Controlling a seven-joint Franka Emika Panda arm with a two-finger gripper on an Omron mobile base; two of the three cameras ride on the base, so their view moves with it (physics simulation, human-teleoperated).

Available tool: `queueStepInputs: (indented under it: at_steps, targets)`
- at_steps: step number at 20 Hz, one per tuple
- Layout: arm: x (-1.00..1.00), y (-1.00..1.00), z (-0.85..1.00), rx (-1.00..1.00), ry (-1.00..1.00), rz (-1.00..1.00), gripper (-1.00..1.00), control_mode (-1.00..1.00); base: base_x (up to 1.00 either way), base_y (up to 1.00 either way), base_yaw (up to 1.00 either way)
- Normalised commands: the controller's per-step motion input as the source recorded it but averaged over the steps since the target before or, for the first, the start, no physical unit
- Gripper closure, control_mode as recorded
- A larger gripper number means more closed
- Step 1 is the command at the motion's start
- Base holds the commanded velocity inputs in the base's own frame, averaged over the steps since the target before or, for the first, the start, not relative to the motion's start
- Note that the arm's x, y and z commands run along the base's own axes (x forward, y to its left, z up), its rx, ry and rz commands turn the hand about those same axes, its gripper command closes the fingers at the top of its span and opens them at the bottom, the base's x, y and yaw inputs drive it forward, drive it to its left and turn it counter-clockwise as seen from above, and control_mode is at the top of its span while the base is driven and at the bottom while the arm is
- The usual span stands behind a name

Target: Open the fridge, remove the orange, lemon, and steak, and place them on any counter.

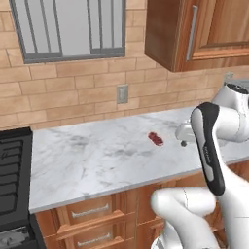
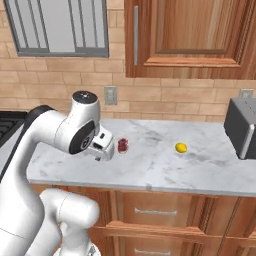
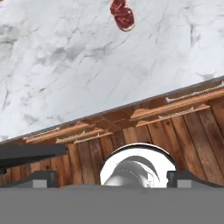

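Steak (image 3: 122, 14) lies mid-counter (image 1: 97, 165), seemingly clear of open gripper (image 2: 104, 148).

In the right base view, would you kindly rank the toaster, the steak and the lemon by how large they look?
1. Toaster, by far the largest, though cut off at the picture's edge.
2 and 3. Steak and lemon look about alike; I would not rank them.

Open marble counter, few obstacles

The counter (image 2: 165, 167) lies mostly bare: the steak (image 2: 123, 145) sits mid-slab, the lemon (image 2: 181, 148) well apart toward the toaster (image 2: 242, 127) at the right end; wall cabinets (image 2: 190, 37) overhang the back edge, the stove (image 1: 13, 185) borders the left end.
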Motion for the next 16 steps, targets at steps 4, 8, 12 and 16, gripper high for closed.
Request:
queueStepInputs:
  at_steps: [4, 8, 12, 16]
  targets:
    - [0.0, 0.0, 0.0, 0.0, 0.0, 0.0, -1.0, 1.0, -1.0, 0.0, -0.18]
    - [0.0, 0.0, 0.0, 0.0, 0.0, 0.0, -1.0, 1.0, -0.93, 0.0, -0.49]
    - [0.0, 0.0, 0.0, 0.0, 0.0, 0.0, -1.0, 1.0, -0.48, 0.0, -0.82]
    - [0.0, 0.0, 0.0, 0.0, 0.0, 0.0, -1.0, 1.0, -0.29, 0.0, -0.89]
